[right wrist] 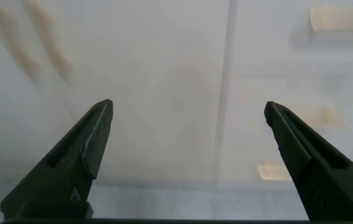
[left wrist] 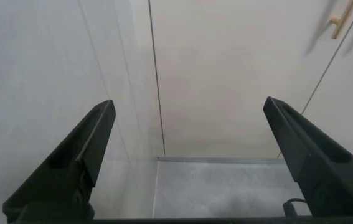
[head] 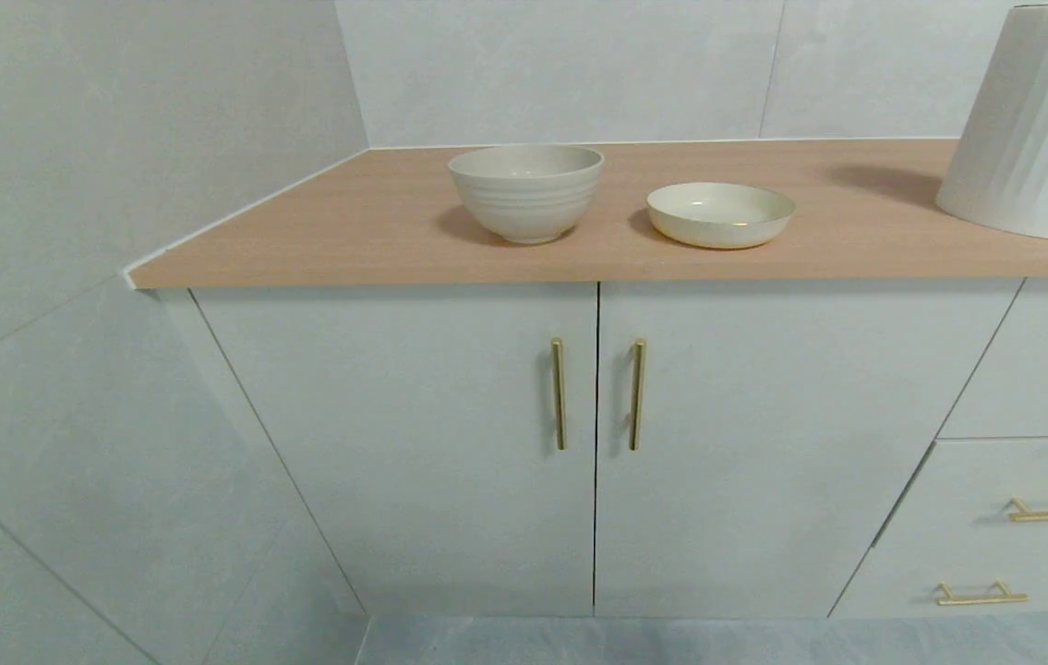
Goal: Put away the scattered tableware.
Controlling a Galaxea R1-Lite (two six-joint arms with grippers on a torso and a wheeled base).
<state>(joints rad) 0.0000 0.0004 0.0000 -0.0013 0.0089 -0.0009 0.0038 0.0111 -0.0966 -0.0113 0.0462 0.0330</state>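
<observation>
Looking at two pieces on the table [head: 376,231]: a deep ribbed bowl [head: 526,192] and, near it, a shallow dish [head: 720,214]. Both look like glazed ceramic: stiff, slick, breakable, the bowl likely heavier. I'd pinch each over its rim. My left gripper [left wrist: 188,104] and right gripper [right wrist: 188,104] face the cabinet doors [head: 394,443], jaws wide apart. No print readable.

The ribbed white container [head: 1031,120] is cut off at the head view's right edge. The floor of the bowl [head: 526,199] is hidden by its near wall.
</observation>
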